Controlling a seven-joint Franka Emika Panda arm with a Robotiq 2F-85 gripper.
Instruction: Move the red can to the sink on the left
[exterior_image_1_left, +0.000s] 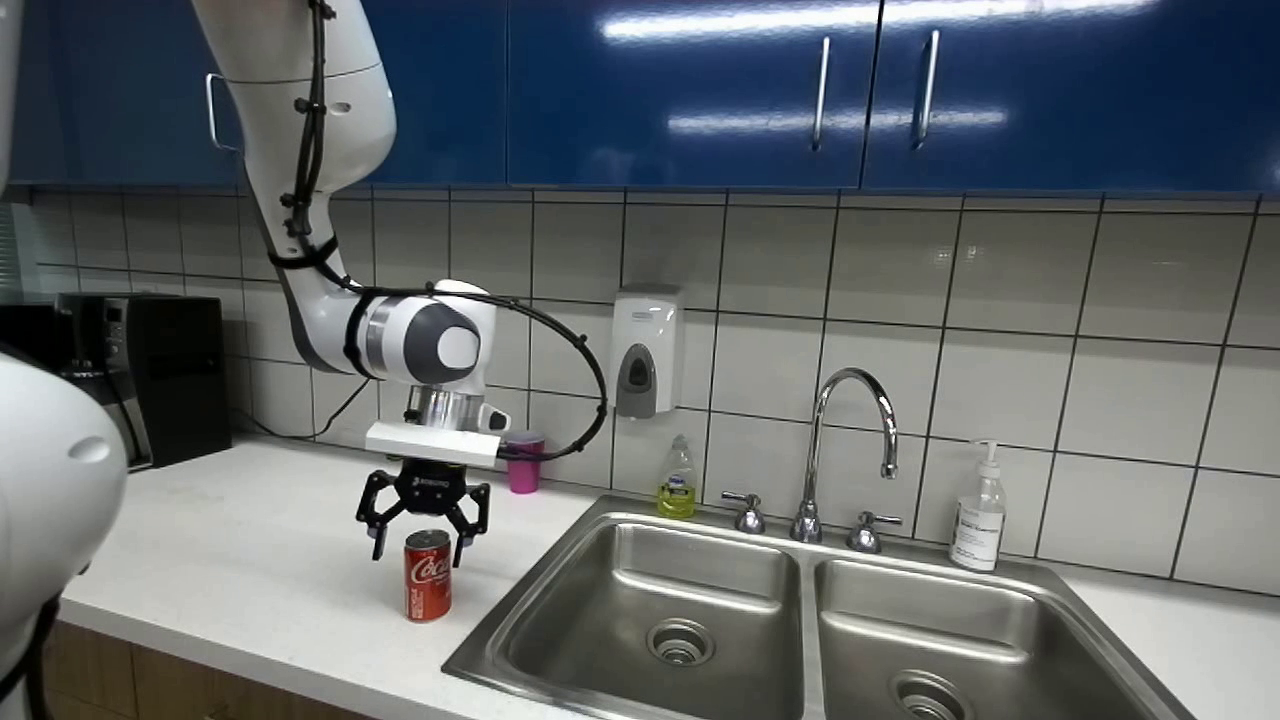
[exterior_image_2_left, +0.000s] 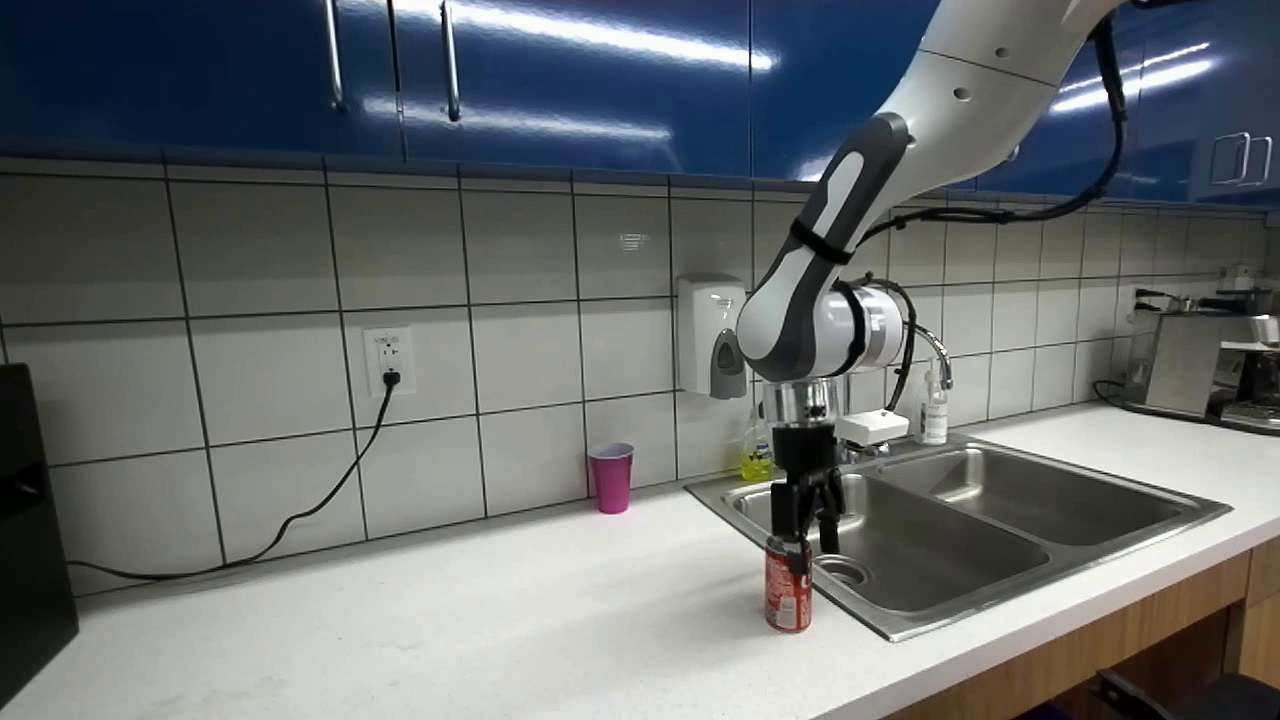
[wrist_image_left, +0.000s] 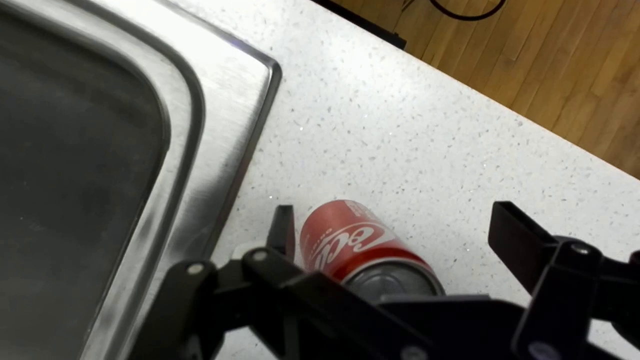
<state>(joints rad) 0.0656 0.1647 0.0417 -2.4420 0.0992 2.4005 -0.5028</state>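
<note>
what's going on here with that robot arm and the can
A robot arm is reaching down over a red can that stands upright on the white counter, beside the double sink. Its gripper is open at the top of the can and has not closed on it. The can is not in the sink yet.

Beside the silver-grey sink (exterior_image_1_left: 600, 640) we see a red can (exterior_image_1_left: 428, 582) with white lettering and a grey top; near the sink, a black gripper (exterior_image_1_left: 418, 557). Around the sink the worktop (wrist_image_left: 400, 140) is white with grey flecks. Behind the sink we find pale tiles (exterior_image_1_left: 1130, 400) gridded by dark lines and, above it, glossy blue cupboards (exterior_image_1_left: 690, 80). Near the sink we note a magenta cup (exterior_image_2_left: 611, 485); on the sink's back rim, a bottle (exterior_image_1_left: 677, 490), pale above, yellow-green below.
</note>
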